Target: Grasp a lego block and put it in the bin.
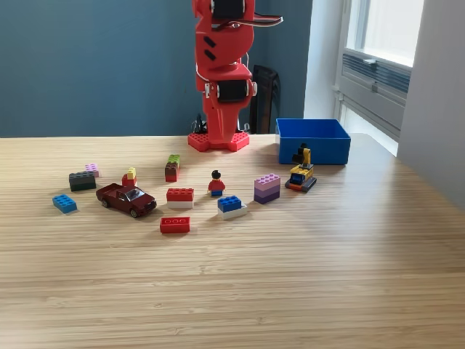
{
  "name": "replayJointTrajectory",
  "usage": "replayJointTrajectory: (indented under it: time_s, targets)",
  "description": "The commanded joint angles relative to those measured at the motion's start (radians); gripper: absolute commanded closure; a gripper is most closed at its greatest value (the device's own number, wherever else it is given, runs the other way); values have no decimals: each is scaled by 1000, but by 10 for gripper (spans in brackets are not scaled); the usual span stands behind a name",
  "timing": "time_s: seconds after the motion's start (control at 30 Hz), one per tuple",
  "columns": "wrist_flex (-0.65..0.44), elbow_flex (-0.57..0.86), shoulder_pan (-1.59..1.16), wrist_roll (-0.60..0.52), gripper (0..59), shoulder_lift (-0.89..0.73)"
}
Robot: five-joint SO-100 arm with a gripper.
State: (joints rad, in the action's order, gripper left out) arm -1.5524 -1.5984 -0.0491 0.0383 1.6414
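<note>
The bright blue bin (314, 153) stands at the back right of the wooden table. Lego blocks lie scattered on the table: a blue one (64, 203), a dark grey one (82, 180), a flat red one (175, 225), a red-on-white one (180, 197), a blue-on-white one (231, 206) and a purple stack (267, 188). The red arm faces the camera, folded over its base. My gripper (220, 127) points down in front of the base, well left of the bin. It blends with the red base, so the state of its jaws is unclear. Nothing visible hangs from it.
A dark red toy car (127, 199), a minifigure (216, 183) and a small yellow vehicle (301, 174) just in front of the bin share the table. Small pink (91, 169), red-yellow (129, 177) and green-topped (172, 167) blocks sit farther back.
</note>
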Motion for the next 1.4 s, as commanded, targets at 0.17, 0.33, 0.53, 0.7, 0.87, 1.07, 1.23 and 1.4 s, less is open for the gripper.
replayJointTrajectory:
  time_s: [0.17,0.33,0.53,0.7,0.87,1.07,1.23,1.4]
  targets:
    - [12,21,2,0,585,18]
    - [12,2,8,3,585,18]
    - [35,-2,48,21,585,18]
    - [51,-12,147,81,585,17]
    - [84,-21,281,138,585,17]
    - [126,-23,433,138,576,17]
    - [175,-35,514,103,363,15]
    - [218,-37,531,28,320,3]
